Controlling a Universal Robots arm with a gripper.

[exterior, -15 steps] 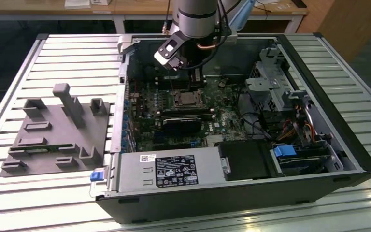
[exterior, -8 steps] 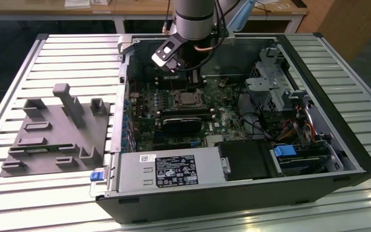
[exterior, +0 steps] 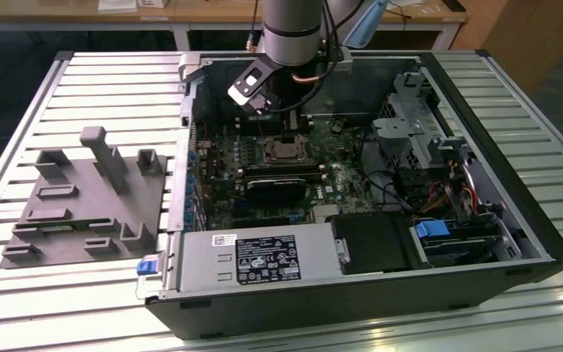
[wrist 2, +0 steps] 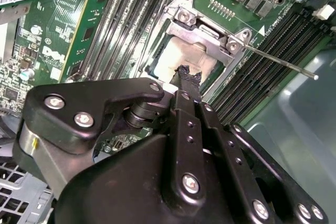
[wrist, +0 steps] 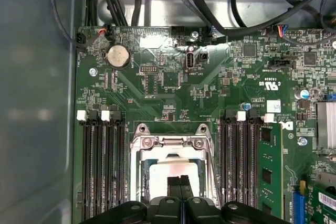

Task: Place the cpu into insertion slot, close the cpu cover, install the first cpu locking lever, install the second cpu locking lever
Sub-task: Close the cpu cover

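The gripper, matt black with screw-studded links, has its two slim fingers pressed together with nothing between them. The tips sit over the cpu; whether they touch it cannot be told. The cpu's flat, dull, pale-silver top shows through the square window of the cpu cover, a thin bright metal plate lying down over the insertion slot. In the second wrist view a thin round steel locking lever juts from the cover's corner across the black memory slots. The green motherboard bears white lettering, and the silvery power supply carries a dark printed label.
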